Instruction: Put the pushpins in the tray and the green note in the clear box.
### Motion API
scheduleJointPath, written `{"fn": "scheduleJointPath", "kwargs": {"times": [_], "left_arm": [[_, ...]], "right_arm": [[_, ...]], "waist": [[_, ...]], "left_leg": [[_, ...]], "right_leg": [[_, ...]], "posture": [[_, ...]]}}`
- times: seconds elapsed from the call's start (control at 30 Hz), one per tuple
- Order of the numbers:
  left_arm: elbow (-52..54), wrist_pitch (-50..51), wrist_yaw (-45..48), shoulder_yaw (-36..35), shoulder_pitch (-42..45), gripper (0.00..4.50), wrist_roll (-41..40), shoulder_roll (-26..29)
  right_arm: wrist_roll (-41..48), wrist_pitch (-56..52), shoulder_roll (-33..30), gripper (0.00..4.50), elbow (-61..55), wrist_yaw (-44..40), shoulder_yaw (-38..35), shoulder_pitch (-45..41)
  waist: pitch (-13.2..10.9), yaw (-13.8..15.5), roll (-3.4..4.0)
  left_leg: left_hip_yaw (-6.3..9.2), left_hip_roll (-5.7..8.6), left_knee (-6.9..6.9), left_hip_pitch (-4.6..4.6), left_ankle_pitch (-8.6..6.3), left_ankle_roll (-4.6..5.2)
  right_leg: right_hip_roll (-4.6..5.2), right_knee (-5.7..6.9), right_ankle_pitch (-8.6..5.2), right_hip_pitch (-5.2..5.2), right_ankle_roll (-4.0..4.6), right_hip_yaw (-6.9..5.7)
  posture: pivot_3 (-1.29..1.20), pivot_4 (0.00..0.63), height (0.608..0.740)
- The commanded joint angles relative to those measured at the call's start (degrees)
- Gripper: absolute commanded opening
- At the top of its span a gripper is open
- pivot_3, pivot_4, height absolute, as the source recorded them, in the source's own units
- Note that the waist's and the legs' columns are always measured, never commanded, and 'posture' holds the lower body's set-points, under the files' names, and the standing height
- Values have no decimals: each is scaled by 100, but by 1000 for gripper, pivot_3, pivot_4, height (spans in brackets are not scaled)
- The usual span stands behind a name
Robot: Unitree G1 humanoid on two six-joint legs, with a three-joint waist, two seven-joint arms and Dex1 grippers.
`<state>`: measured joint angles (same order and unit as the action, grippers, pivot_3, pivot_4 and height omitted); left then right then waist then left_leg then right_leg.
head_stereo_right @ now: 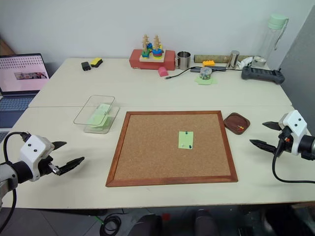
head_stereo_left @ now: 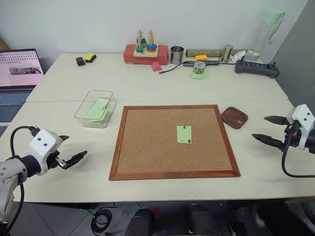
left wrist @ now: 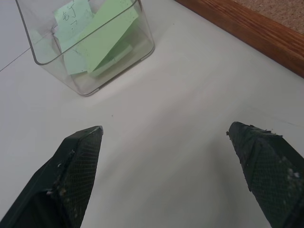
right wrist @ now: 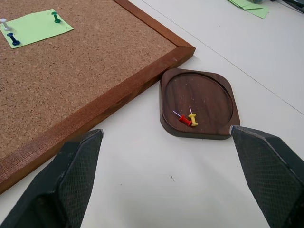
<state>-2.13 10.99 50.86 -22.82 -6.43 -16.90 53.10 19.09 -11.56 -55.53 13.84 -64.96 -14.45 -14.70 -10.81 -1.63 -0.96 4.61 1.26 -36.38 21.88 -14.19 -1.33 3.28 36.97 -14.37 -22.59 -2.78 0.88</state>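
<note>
Pale green square sticky note [head_stereo_left: 184, 133], right of frame centre, pinned to the wood-framed cork board [head_stereo_left: 147, 142] by a green-headed pushpin [right wrist: 56, 17], a dark blue one [right wrist: 13, 39] and a white one [right wrist: 4, 23]. Transparent rectangular plastic box [head_stereo_left: 87, 111], upper left of the board, holds green papers; small dark brown wooden tray [head_stereo_left: 234, 117], off the board's upper right corner, holds a red and a yellow pin. Left claw [head_stereo_left: 68, 150], lower left, and right claw [head_stereo_left: 269, 130], right edge, both above the cream tabletop [head_stereo_left: 147, 86], fingers spread wide, empty.

The room is bright all over. The cork board [head_stereo_left: 174, 142] looks clear, with soft, pale shadows beside it. The fingertips [left wrist: 78, 164] look fuzzy.
</note>
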Motion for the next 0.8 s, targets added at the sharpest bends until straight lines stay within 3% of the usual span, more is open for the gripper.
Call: {"fn": "scheduleJointPath", "kwargs": {"times": [0.03,0.8], "left_arm": [[139,-31,69,-223,55,4493,-117,33],[297,543,277,-390,104,4493,-521,-17]], "right_arm": [[7,91,-103,4500,-59,-26,-120,-40],[3,113,-47,4500,-63,-33,-32,-212]], "waist": [[0,0,0],[0,-2,0]], "left_leg": [[0,0,0,0,0,0],[-8,-1,0,-1,0,0]], "right_leg": [[0,0,1,0,1,0],[-1,3,8,-1,11,0]], "posture": [[0,150,740],[0,150,740]]}}
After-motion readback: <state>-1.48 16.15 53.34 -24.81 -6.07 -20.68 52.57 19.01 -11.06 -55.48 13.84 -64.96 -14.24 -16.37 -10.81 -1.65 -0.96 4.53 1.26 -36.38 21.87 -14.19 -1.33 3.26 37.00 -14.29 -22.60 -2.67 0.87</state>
